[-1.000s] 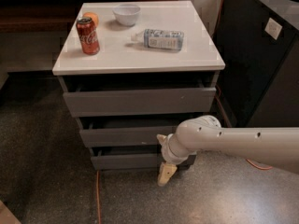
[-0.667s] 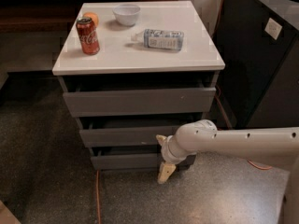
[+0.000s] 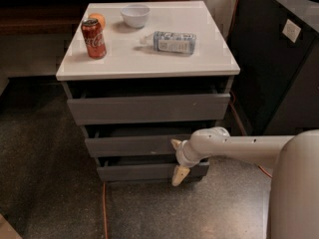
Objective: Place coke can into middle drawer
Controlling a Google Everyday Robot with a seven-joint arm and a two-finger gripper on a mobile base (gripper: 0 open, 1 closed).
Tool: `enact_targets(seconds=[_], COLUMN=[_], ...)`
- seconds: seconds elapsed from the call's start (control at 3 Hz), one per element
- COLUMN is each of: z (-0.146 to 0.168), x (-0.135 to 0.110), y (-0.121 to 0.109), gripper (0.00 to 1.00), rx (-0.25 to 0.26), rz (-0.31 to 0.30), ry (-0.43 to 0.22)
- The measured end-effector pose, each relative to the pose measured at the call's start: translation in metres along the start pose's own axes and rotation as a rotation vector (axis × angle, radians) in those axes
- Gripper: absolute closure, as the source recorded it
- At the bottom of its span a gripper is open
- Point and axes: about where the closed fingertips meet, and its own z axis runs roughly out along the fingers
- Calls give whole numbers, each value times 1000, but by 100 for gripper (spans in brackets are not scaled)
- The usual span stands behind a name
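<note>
Red coke can (image 3: 93,38) stands upright on the white tabletop (image 3: 209,59), near the left-front corner, just in front of the orange (image 3: 99,19). Bowl (image 3: 135,15) sits further back; plastic bottle (image 3: 173,42) lies on its side mid-top. Can is untouched & well apart from the gripper (image 3: 177,159), which is low down at the right end of the middle drawer (image 3: 130,146). Its jaws are spread w/ nothing btw them: upper fingertip (image 3: 175,143) at the middle drawer's front, the other hanging down over the bottom drawer (image 3: 142,172).

We judge the step in hand to be opening the middle drawer. It looks barely ajar, only a dark slit above its front, so no room for a can yet.

Front has no handle, so we'd hook the upper finger over the top edge or the side lip. Then pull straight out along the drawer's travel, no sideways drag. Pulling from the right end alone may rack it, so we'd go slow & check it slides evenly. We'd also keep the lower finger off the bottom drawer so that one doesn't come too, and keep the wrist under the top drawer (image 3: 149,108).
</note>
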Motion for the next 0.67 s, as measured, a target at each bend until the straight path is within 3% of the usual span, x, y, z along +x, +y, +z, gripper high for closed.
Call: enact_targets(seconds=[0.67], z=[-4], x=[0], y=[-15], gripper=[0], rx=[34], rz=[14], ry=[-6])
